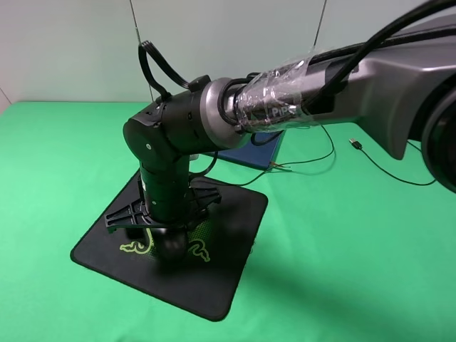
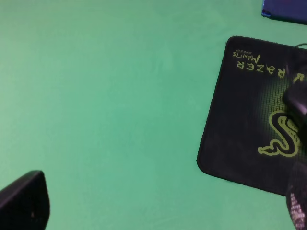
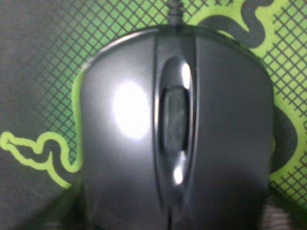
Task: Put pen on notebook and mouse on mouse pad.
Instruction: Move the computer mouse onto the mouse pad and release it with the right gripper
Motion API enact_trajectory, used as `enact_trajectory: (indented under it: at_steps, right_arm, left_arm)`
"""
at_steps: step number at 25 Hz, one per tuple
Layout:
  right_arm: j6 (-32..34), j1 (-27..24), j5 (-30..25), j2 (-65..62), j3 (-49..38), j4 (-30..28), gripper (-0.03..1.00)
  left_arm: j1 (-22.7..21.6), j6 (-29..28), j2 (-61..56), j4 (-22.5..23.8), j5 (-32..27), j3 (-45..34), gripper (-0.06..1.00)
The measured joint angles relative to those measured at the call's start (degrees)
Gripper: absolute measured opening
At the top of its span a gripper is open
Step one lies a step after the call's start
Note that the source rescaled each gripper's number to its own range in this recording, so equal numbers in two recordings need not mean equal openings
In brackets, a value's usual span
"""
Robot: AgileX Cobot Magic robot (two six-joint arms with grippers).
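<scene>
The left wrist view looks down on a desk (image 2: pixel 110 105) covered in plain green cloth, which fills most of the picture. A black mouse pad (image 2: pixel 240 124) with rounded corners lies flat on it, cut off by one edge of the picture; it bears green "RAZER" lettering (image 2: pixel 261 69) near one end and a green snake-shaped logo (image 2: pixel 283 139) further along. A dark, blurred shape (image 2: pixel 297 103) stands over the pad at the picture's edge; what it is cannot be told here. Beyond the pad's lettered end, apart from it, a corner of the dark blue notebook (image 2: pixel 285 10) shows. In the opposite corner, one black finger of the left claw (image 2: pixel 24 201) juts into view.
</scene>
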State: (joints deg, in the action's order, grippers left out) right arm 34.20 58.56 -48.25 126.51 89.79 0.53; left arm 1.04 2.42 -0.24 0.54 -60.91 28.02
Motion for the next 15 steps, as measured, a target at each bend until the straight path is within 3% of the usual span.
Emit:
enact_trajectory:
  at_steps: [2,5,15]
  right_arm:
    - [-1.23,0.0,0.2,0.0,0.0,0.0,0.9]
    - [-2.81,0.0,0.41,0.0,0.0,0.0,0.99]
    - [-8.16,0.0,-1.4,-1.61,0.0,0.0,1.0]
  left_arm:
    - [0.0,0.0,0.0,0.0,0.0,0.0,1.0]
    - [0.0,0.0,0.0,0.0,0.0,0.0,1.0]
    - [0.0,0.0,0.0,0.0,0.0,0.0,1.0]
